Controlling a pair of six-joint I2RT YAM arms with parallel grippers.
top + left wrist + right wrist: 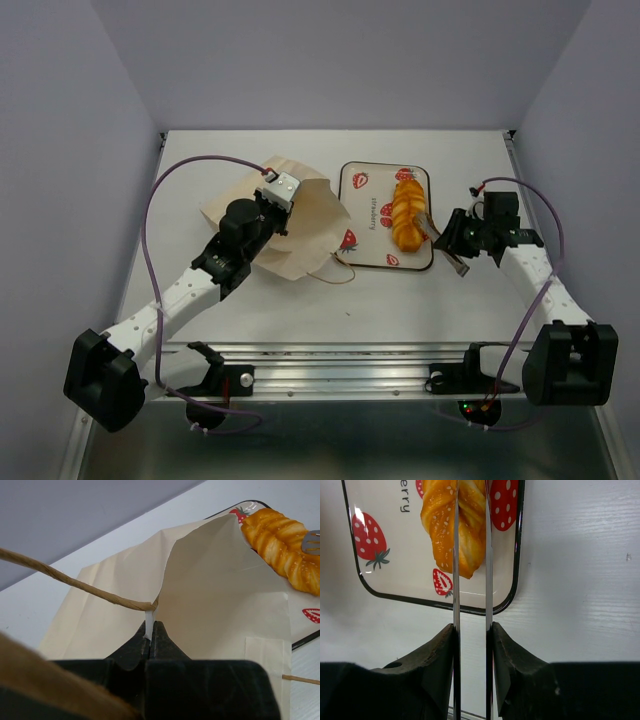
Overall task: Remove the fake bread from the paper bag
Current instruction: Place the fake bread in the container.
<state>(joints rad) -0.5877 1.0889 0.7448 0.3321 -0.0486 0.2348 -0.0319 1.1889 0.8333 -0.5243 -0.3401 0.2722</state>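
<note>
**A:** Where's your bread right now?

**B:** One long ridged golden-orange toy loaf (pixel 406 213) is out of the bag. It lies twelve-to-six on the white strawberry-print tray (pixel 362 225), toward the tray's three o'clock side.

**A:** And the bag?

**B:** The cream-beige paper bag (pixel 310 225) is on the white table (pixel 400 310) at the tray's nine o'clock, just beside it. Your left gripper (pixel 151 627) is pinched tight on the bag's rim, near the bag's eleven o'clock. The mouth gapes, and a brown cord handle (pixel 75 582) runs off beside the fingers.

**A:** Your right side?

**B:** Your right gripper (pixel 471 630) sits at the loaf's four o'clock, squeezed onto thin metal tongs (pixel 456 555). The blades stand slightly apart and reach over the loaf. I can't tell whether they touch it.
</note>
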